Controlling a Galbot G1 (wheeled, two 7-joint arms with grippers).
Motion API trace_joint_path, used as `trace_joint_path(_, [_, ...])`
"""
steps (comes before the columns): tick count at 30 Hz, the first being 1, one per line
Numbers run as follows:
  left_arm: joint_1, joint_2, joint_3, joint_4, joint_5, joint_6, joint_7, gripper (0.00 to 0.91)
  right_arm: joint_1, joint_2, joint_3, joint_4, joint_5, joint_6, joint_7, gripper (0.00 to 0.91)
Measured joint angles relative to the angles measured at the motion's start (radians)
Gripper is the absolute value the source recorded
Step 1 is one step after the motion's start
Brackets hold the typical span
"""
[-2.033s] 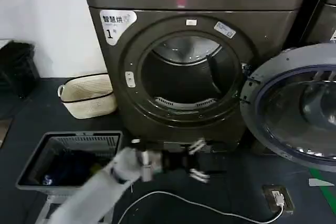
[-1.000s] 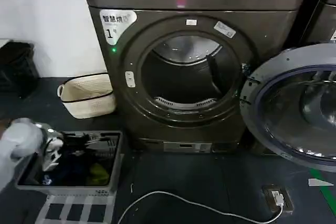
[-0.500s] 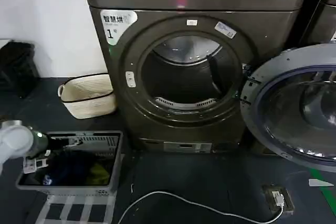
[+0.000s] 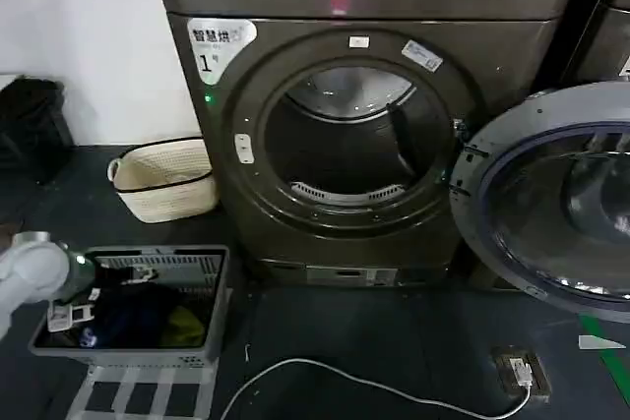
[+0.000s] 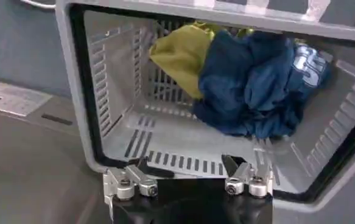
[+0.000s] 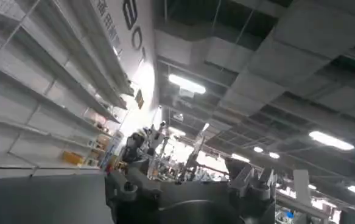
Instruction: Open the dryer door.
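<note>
The dryer door [image 4: 547,219] stands swung wide open to the right of the bronze-grey dryer [image 4: 295,56], its grey inner face and tinted glass turned toward me. The drum opening [image 4: 345,145] is uncovered. My left arm [image 4: 34,272] reaches in at the lower left, far from the door. Its left gripper [image 5: 186,171] hangs open over a grey laundry basket [image 5: 73,91] with nothing between its fingers. In the right wrist view my right gripper [image 6: 183,176] points up at a ceiling, open and holding nothing.
The grey basket [image 4: 128,346] holds a blue garment [image 5: 256,85] and a yellow one [image 5: 180,52]. A cream woven basket [image 4: 162,179] sits left of the dryer. A white cable [image 4: 325,371] and a floor socket [image 4: 520,371] lie in front.
The left arm swung from in front of the dryer's base leftward to the grey basket, then settled slightly lower over it. The door stayed open.
</note>
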Motion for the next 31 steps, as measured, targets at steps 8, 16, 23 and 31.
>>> trace_joint_path(8, [0.002, -0.001, 0.001, 0.007, 0.000, 0.000, 0.001, 0.907, 0.000, 0.003, 0.000, 0.001, -0.002, 0.001, 0.000, 0.907])
trace_joint_path(16, [-0.003, 0.000, 0.002, 0.012, 0.000, 0.001, 0.001, 0.907, 0.001, 0.007, -0.001, 0.008, -0.005, 0.005, 0.001, 0.907])
trace_joint_path(23, [0.000, 0.004, 0.002, 0.016, -0.006, 0.001, 0.001, 0.907, 0.002, 0.009, -0.004, 0.007, -0.006, 0.006, 0.001, 0.907])
trace_joint_path(31, [-0.003, 0.003, 0.002, 0.028, -0.018, 0.001, 0.002, 0.907, 0.002, 0.014, -0.010, 0.006, -0.006, 0.010, 0.001, 0.907])
